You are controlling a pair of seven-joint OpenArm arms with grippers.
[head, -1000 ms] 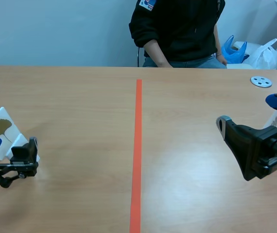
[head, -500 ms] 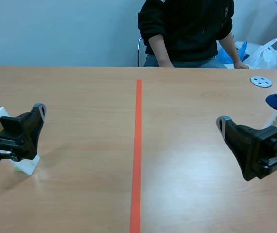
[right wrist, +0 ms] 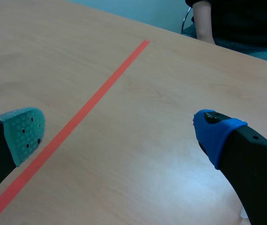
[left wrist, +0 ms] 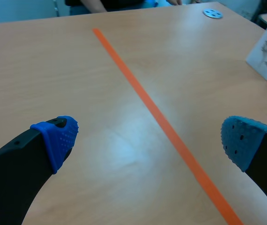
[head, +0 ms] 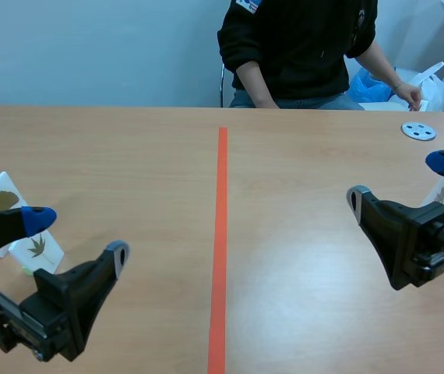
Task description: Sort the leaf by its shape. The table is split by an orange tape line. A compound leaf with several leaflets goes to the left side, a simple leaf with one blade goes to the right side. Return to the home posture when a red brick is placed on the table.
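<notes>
Left gripper [head: 78, 234], jaws apart, is drawing back from the leaf card [head: 39, 249] just behind it, seemingly delivered; right gripper [head: 399, 179] is waiting agape.

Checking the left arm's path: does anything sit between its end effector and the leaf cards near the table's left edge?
Nothing visible does. The left end effector, open, hangs right beside the two leaf cards; only the table surface shows between them.
</notes>
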